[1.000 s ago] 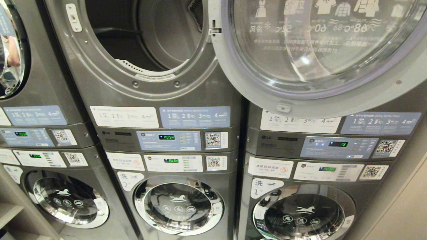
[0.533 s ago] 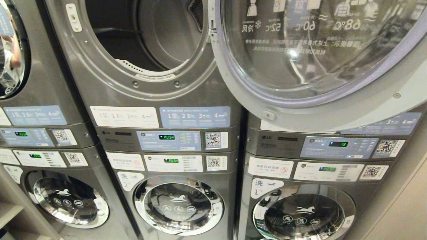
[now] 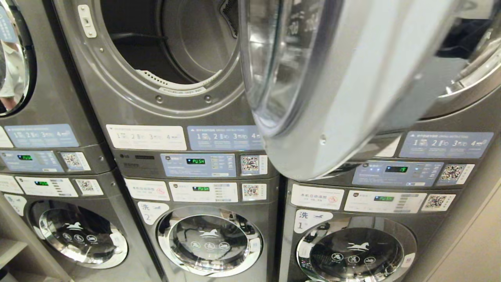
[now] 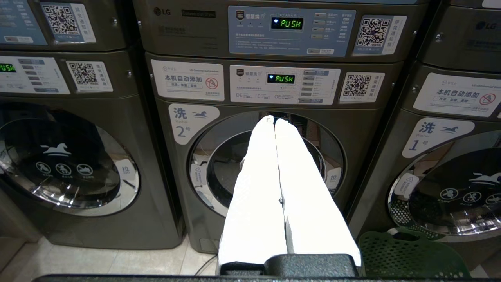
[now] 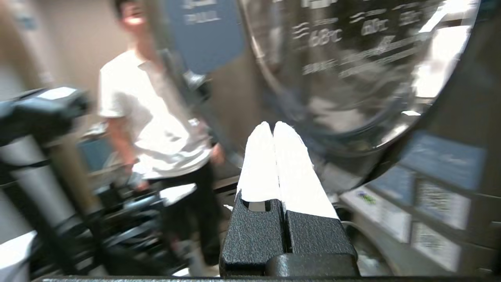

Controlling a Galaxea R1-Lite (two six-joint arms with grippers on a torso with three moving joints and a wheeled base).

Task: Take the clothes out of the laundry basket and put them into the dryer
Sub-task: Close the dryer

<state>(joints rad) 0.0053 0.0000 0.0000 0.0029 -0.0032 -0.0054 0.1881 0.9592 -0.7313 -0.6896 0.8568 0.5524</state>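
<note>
Beside dryer door (image 3: 313, 129) rim, right gripper (image 5: 273, 127) (pinched)

Both grippers' fingers (image 4: 270, 164) together, empty.

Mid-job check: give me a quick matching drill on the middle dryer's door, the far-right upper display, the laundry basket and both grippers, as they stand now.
Things:
1. dryer door
2. upper display on the right stack
3. laundry basket
4. left gripper and right gripper

States:
A. green, on the floor by washer 1
B. shut, holding nothing
C. swung partway, drum open
D. shows 19

Pairs: 1-C, 2-D, 3-A, 4-B
</note>
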